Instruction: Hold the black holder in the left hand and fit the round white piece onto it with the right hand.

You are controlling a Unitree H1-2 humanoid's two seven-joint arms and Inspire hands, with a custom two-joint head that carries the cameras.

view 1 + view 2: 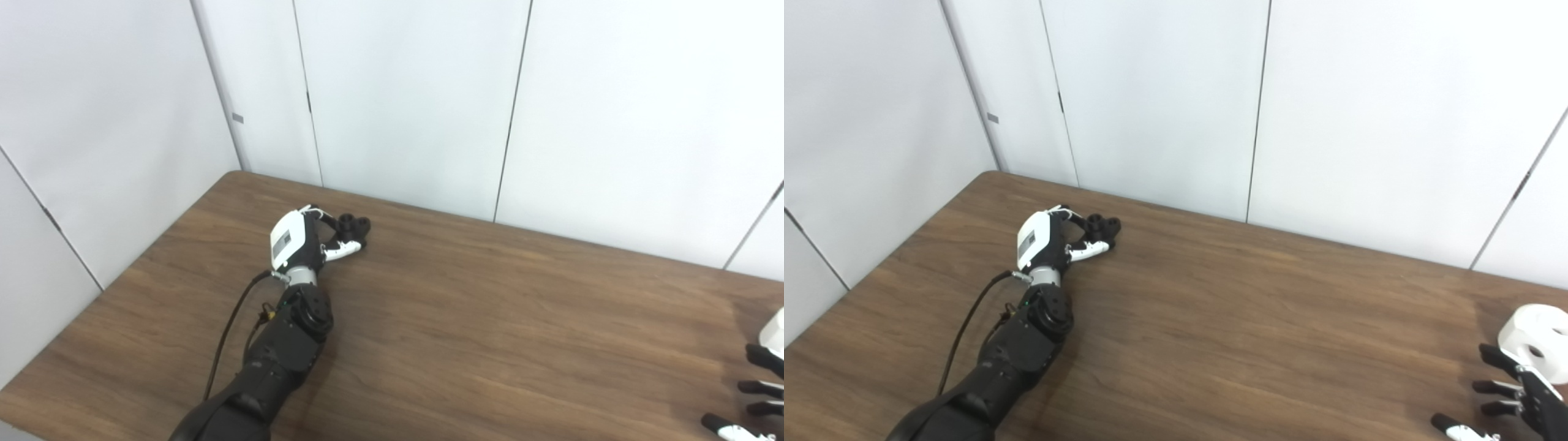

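Note:
The black holder (pixel 354 228) stands on the wooden table (pixel 490 318) near its far left corner. My left hand (pixel 304 240) lies right beside it, with its fingers (pixel 326 218) behind the holder's left side and the thumb (pixel 343 248) stretched along its front; they grip the holder at their tips. The round white piece (pixel 1541 341) rests at the table's right edge, only partly visible in the left eye view. My right hand (pixel 1513 395) is open just in front of the piece, fingers spread and pointing left, holding nothing.
White wall panels (pixel 404 98) rise directly behind the table's far edge and along its left side. A black cable (pixel 229 324) runs along my left forearm. Bare wood separates the two hands.

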